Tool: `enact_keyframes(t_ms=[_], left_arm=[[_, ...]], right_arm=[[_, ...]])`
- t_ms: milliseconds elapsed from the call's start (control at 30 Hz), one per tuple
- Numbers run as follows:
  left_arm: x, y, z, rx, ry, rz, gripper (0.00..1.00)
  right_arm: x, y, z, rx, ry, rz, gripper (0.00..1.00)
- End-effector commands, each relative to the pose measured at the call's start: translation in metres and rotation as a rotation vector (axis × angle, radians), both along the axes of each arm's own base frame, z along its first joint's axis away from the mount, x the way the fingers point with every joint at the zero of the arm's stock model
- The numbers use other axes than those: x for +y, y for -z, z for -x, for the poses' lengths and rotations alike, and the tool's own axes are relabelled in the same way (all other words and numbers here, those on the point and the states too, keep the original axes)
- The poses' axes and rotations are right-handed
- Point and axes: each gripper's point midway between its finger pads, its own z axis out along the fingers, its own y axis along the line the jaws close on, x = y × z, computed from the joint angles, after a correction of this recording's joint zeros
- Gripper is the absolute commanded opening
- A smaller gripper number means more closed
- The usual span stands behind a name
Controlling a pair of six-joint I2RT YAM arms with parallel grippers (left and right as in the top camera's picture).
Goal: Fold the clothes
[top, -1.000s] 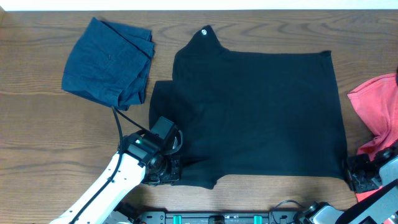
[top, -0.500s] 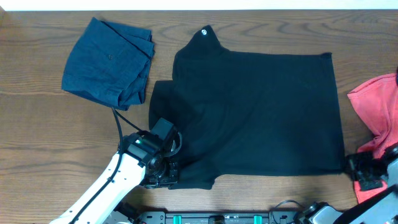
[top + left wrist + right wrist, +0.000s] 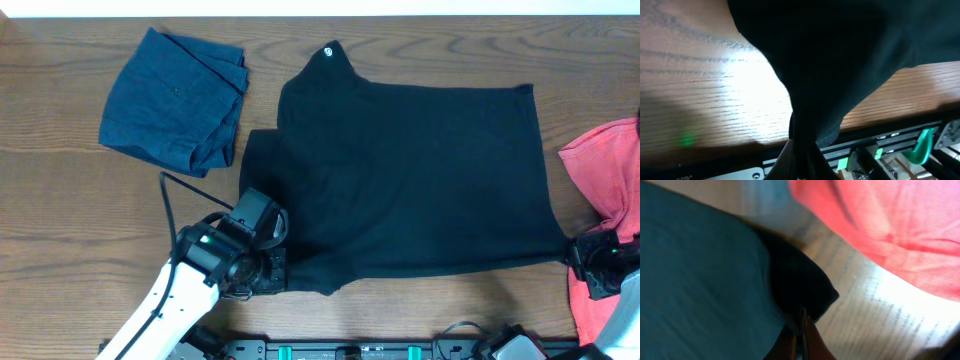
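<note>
A black T-shirt (image 3: 420,170) lies spread across the table's middle, its collar at the far left. My left gripper (image 3: 272,276) is shut on the shirt's near left hem; in the left wrist view the black cloth (image 3: 840,60) hangs from the closed jaws (image 3: 801,162) above the wood. My right gripper (image 3: 585,262) is shut on the shirt's near right corner; in the right wrist view the dark corner (image 3: 800,287) is pinched between the jaws (image 3: 801,330). The near hem is lifted and pulled taut between both grippers.
A folded blue garment (image 3: 175,100) lies at the far left. A crumpled red garment (image 3: 605,200) lies at the right edge, close behind my right gripper, and fills the upper right of the right wrist view (image 3: 890,225). The table's front rail (image 3: 875,150) runs below the left gripper.
Both grippers have lifted and drawn the near hem. The right gripper moved up and right with the corner. The left gripper shifted slightly, and the hem line rose.
</note>
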Motion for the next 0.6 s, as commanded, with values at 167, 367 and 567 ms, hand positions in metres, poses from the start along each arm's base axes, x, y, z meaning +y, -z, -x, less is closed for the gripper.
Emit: enact_keyframes(t_ms=[167,367,567], left_arm=[[0.010,-0.014,0.011,-0.012,-0.027,-0.004,0.06],[0.021,-0.025,0.030,-0.016,-0.037,0.000,0.06],[0.020,-0.034,0.028,-0.086,-0.044,0.044,0.06]], right_arm=[[0.005,-0.025,-0.014,-0.117,-0.071,0.045,0.01],[0.014,-0.033,-0.005,-0.097,-0.067,0.025,0.01],[0.010,-0.045,0.004,-0.039,-0.049,0.051,0.01]])
